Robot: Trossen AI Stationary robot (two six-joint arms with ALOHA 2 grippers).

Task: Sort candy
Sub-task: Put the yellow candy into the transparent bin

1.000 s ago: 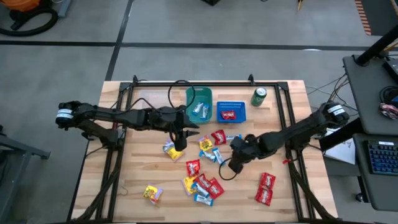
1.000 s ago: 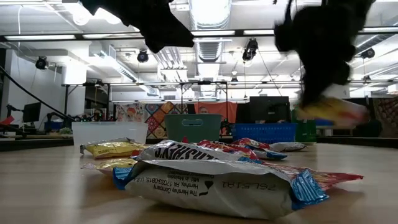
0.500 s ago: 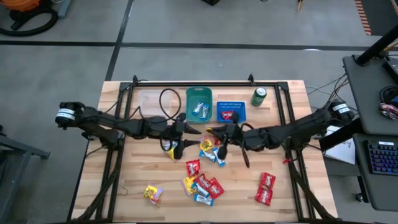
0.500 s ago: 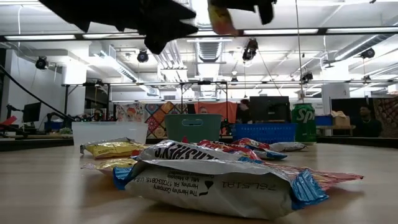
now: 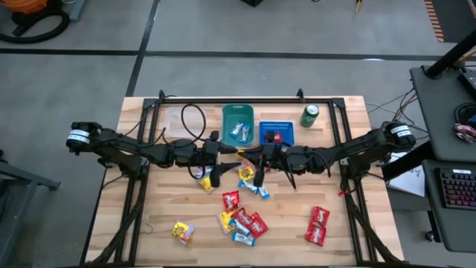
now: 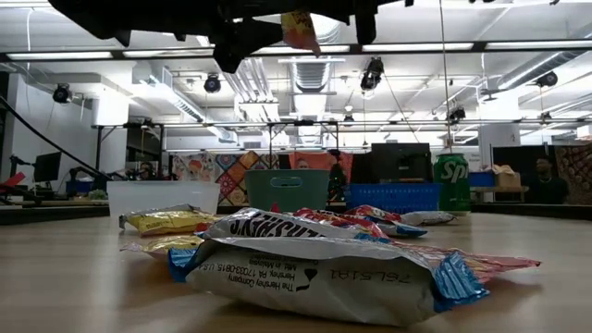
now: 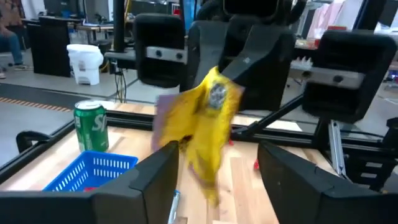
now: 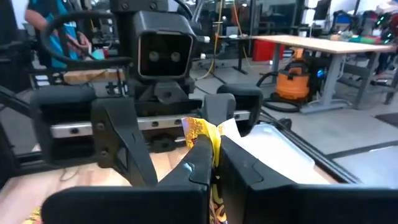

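Shiny wrapped candy [image 5: 239, 220] mostly lies unsorted on the wooden desk [image 5: 156, 223]. Mid-desk, the right gripper [image 8: 211, 163] pinches a yellow candy [image 7: 205, 118] between the left gripper [image 7: 214, 168]'s spread, empty jaws. Beyond, the green bin [image 5: 238, 123] and blue basket [image 5: 276, 134] hold few pieces.

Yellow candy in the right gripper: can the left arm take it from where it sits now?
Probably yes. The right gripper is shut on the yellow candy, held up in the air. The left gripper faces it with fingers open, and nothing stands between them.
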